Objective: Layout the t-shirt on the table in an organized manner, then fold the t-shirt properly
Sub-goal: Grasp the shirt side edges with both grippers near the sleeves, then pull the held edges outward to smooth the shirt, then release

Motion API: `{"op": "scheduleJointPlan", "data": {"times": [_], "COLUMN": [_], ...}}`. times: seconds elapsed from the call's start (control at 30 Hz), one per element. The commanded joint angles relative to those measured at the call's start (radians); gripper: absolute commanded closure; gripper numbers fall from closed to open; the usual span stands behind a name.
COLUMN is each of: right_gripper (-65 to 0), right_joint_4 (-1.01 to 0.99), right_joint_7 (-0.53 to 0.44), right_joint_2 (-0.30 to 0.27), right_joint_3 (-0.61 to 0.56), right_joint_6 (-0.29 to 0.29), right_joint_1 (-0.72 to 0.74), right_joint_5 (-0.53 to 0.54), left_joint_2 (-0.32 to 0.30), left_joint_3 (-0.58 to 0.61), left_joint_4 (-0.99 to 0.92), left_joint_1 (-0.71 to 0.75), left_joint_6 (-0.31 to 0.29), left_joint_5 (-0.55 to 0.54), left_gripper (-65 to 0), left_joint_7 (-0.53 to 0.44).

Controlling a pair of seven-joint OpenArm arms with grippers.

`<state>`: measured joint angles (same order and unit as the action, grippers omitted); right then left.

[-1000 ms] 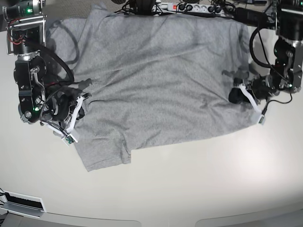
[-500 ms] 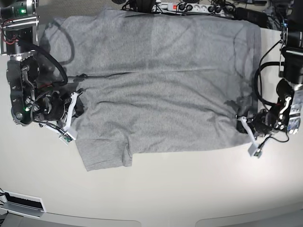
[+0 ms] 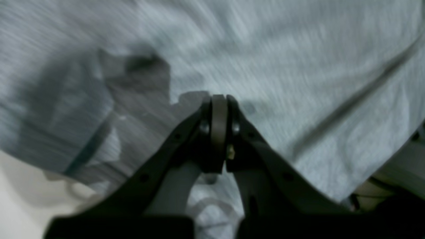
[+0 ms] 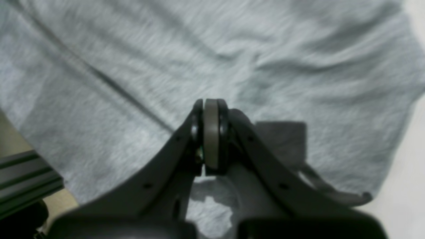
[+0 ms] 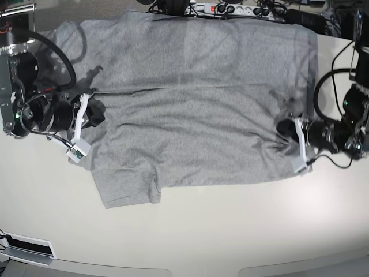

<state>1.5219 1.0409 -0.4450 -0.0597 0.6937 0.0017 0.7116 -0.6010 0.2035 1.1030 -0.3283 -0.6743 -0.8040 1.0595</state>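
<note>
Spreading the t-shirt (image 5: 190, 104) looked like the step in hand: it lay nearly flat and plain side up across the far half of the table (image 5: 230, 231), its far edge against a power strip (image 5: 230, 8) and cables at the table's back. On the base view's left, the right gripper (image 5: 92, 112) sat at the garment's side edge just above a sleeve (image 5: 127, 187), fingers pressed together; its wrist view showed cloth bunched beneath them, but they were raised above it, empty. Across the shirt, the left gripper (image 5: 286, 128) hovered near the opposite edge, fingers likewise pressed together, on nothing. Neither gripper held the shirt. Next, I judged, both arms would need to take hold and pull outward evenly, then release before folding.
</note>
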Motion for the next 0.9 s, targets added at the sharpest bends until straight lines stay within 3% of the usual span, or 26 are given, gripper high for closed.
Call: {"op": "scheduleJointPlan", "data": {"times": [0.0,0.17,0.27,0.37,0.6,0.87], "right_gripper": [0.0,0.0,0.0,0.0,0.0,0.0], "right_joint_4": [0.024,0.023,0.019,0.002,-0.13,-0.289], "right_joint_7": [-0.015,-0.028,-0.124,-0.236,-0.301,-0.319], "right_joint_2": [-0.013,-0.012,-0.012,-0.006,0.058,0.085], "right_joint_3": [0.007,0.007,0.007,0.007,0.007,0.007], "right_joint_6": [0.004,0.004,0.004,-0.046,-0.115,-0.161], "right_joint_1": [0.009,-0.061,-0.095,-0.118,-0.102,0.016], "right_joint_5": [0.013,-0.062,-0.147,-0.238,-0.354,-0.399], "left_joint_2": [-0.029,-0.079,-0.082,-0.064,0.007,0.047], "left_joint_3": [-0.008,-0.008,-0.008,-0.008,-0.008,-0.008], "left_joint_4": [0.058,0.224,0.234,0.232,0.138,-0.027], "left_joint_1": [0.007,0.201,0.276,0.323,0.31,0.181], "left_joint_6": [-0.007,-0.007,0.007,0.087,0.129,0.129], "left_joint_5": [-0.021,-0.008,0.117,0.267,0.434,0.464], "left_gripper": [0.0,0.0,0.0,0.0,0.0,0.0], "left_joint_7": [-0.011,-0.034,-0.168,-0.312,-0.441,-0.469]}}
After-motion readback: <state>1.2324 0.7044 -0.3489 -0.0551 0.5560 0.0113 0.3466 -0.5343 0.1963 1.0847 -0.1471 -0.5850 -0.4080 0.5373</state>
